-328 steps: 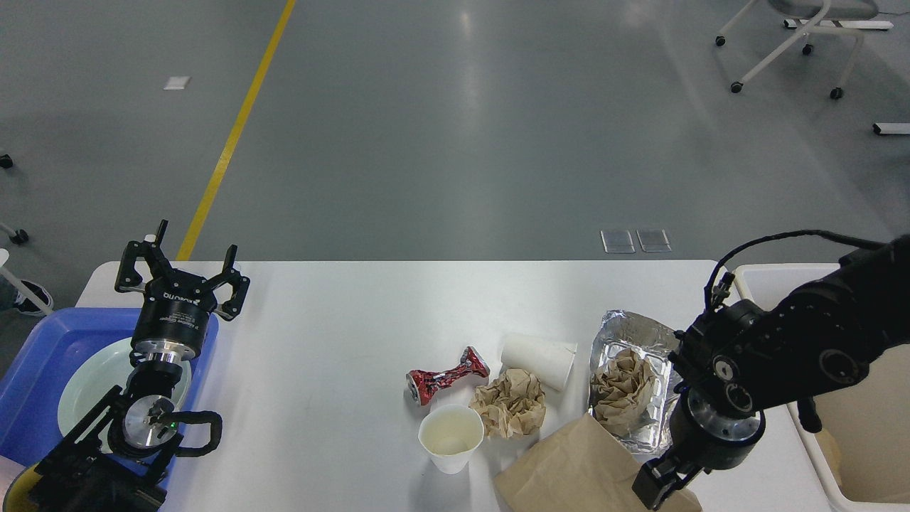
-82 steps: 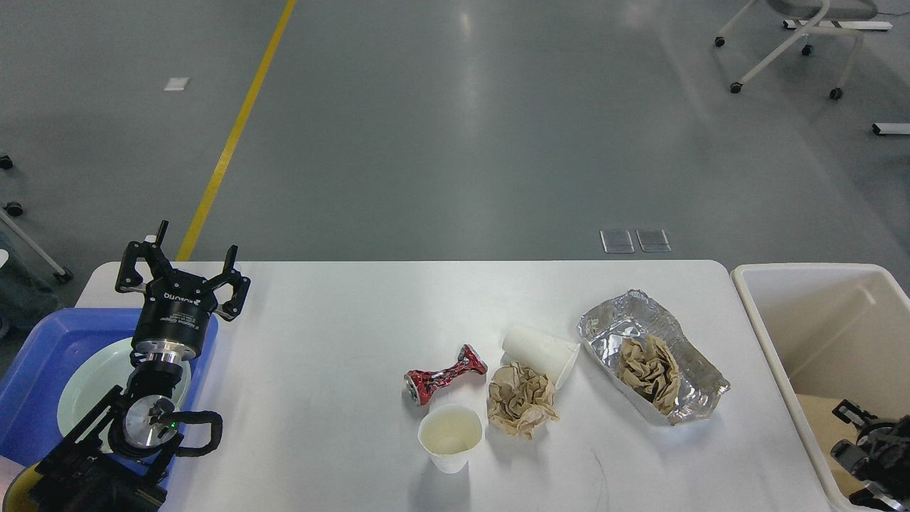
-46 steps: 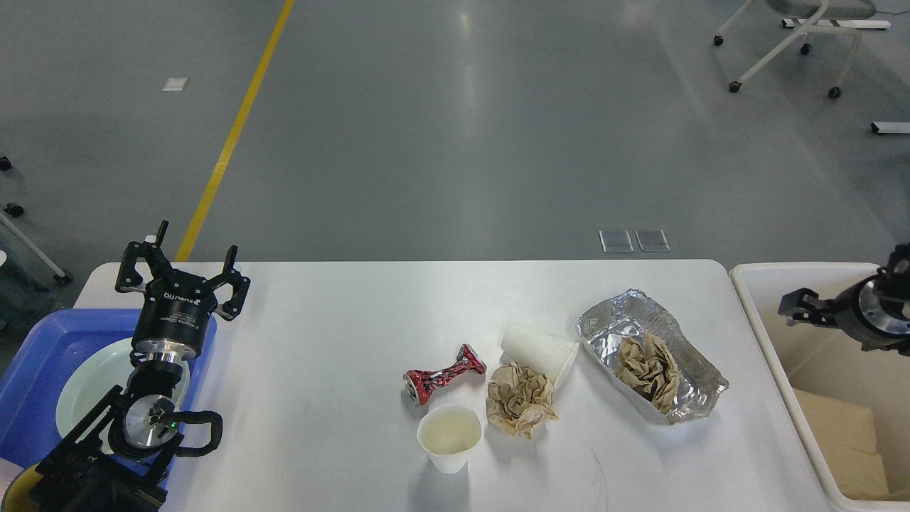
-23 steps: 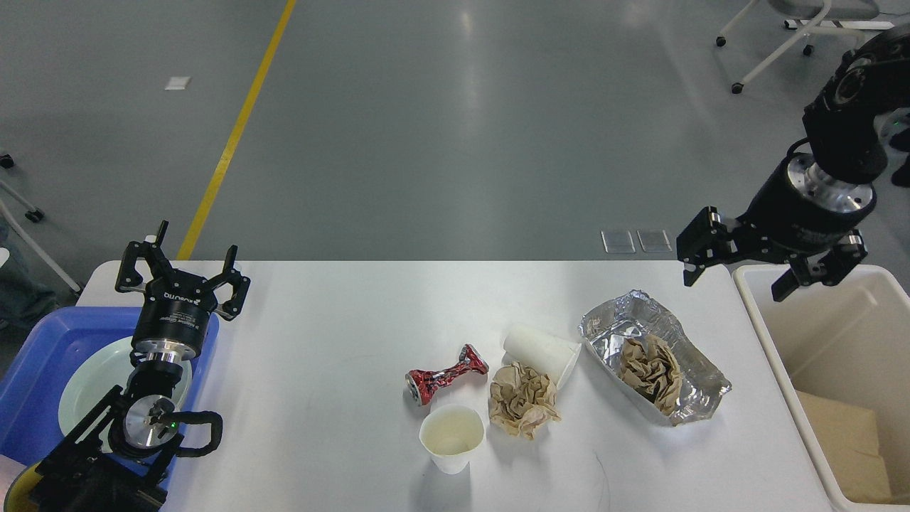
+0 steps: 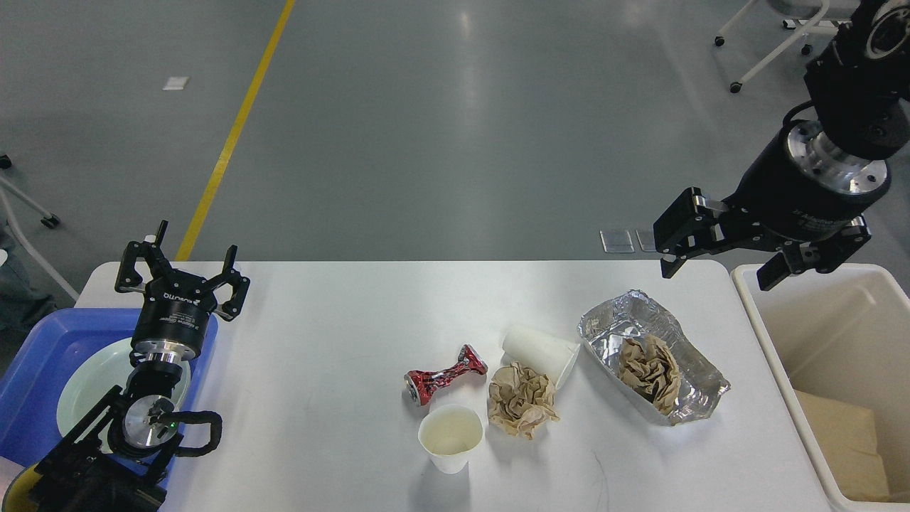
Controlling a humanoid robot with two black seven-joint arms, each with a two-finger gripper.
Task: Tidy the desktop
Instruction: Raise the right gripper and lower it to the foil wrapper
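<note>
Nearest on the desk (image 5: 320,398): an upright paper cup (image 5: 450,437), open mouth up, apparently empty. Just beyond, touching or nearly so, a crumpled brown paper ball (image 5: 521,399), a crushed red can (image 5: 446,375) lying on its side, and a second white cup (image 5: 540,352) tipped over with its mouth toward the foil tray (image 5: 686,363). Foil tray dented, holding another brown paper wad (image 5: 648,371). All bunched together right of centre, likely so as to lie within easy reach of the right arm and the cream bin (image 5: 825,334) standing just beside the desk's right edge. Brown paper already lying in the bin's bottom (image 5: 846,437); judged therefore partway through, with five loose items left on the white surface.

At the left edge, a blue tray (image 5: 35,370) holding a pale plate (image 5: 85,391), apparently set aside for dishes rather than rubbish.

Left end effector (image 5: 181,274) pointing away and upward over the tray's far corner, fingers spread apart, nothing between them; arm folded close, seemingly parked.

Farthest: right end effector (image 5: 718,259) raised above the desk's far right corner, beside the bin rim, wrist angled down and to the left, fingers wide apart and empty. Probably poised for a descent to the foil tray, the closest piece.
</note>
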